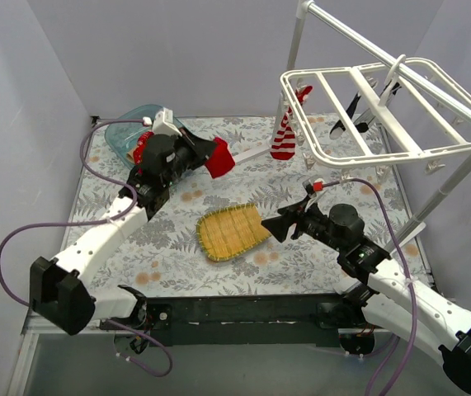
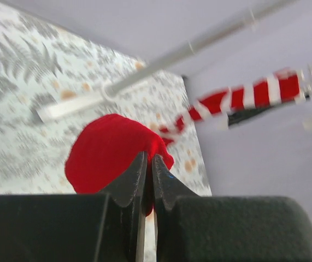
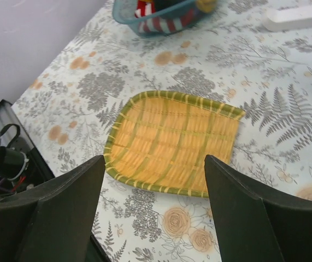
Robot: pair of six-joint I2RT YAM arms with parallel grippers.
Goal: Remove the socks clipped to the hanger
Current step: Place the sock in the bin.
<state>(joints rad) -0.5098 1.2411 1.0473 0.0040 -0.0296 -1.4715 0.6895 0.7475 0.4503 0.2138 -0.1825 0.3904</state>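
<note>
Two tools, 1 hanger, 1 mat, 1 bin: the top view takes in the lot, the wrist cams each get a slice.

The floral surface (image 1: 301, 264) carries everything. The hanger (image 1: 375, 160) hangs off the white pole stand (image 1: 297, 41) at far right, and only the top view shows its grid. On it there's 1 striped sock (image 1: 284, 132) dangling at the left corner, plus at least 2 dark socks (image 1: 352, 107) clipped further right; can't count better.

The yellow mat (image 1: 231, 233) lies mid-surface, and the R wrist cam looks down on it. The teal bin (image 1: 120, 136) sits far left. The top view and the R wrist cam show the binned socks (image 3: 158, 24), striped, red and yellow, no. unclear.

The red sock (image 1: 219, 158) is pinched in my left tool (image 1: 206, 155). The L wrist cam shows the jaws narrow on it, w/ the striped sock blurred beyond. It's just left of that striped sock, clear of the frame.

My right tool (image 1: 272, 227) is wide w/ nothing in it. It's at the mat's right edge, well apart from the hanger.
</note>
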